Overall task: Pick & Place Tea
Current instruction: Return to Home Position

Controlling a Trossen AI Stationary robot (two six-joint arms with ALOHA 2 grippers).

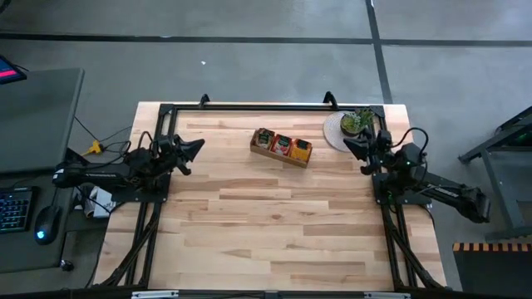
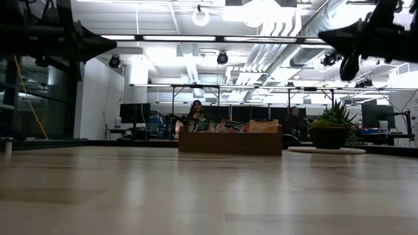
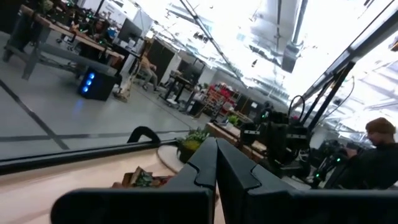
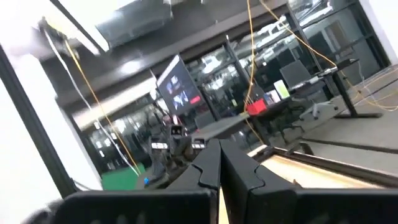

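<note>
The tea sachets (image 1: pixel 283 145), red-orange and pale green, stand upright in a long brown wooden tray (image 1: pixel 264 152) at the table's far middle; the low view shows the tray (image 2: pixel 230 143) with the sachets (image 2: pixel 225 125) sticking up out of it. My left gripper (image 1: pixel 199 144) hovers shut at the table's left edge, high above the wood, left of the tray. My right gripper (image 1: pixel 347 144) hovers shut at the right edge, beside the plant. Both wrist views show shut fingers, left (image 3: pixel 216 163) and right (image 4: pixel 219 163), with nothing between them.
A small green potted plant (image 1: pixel 357 122) stands on a round pale mat (image 1: pixel 334 133) at the far right, close to my right gripper. A black frame (image 1: pixel 249 105) runs along the far edge. The wooden table (image 1: pixel 274 224) stretches bare toward the near edge.
</note>
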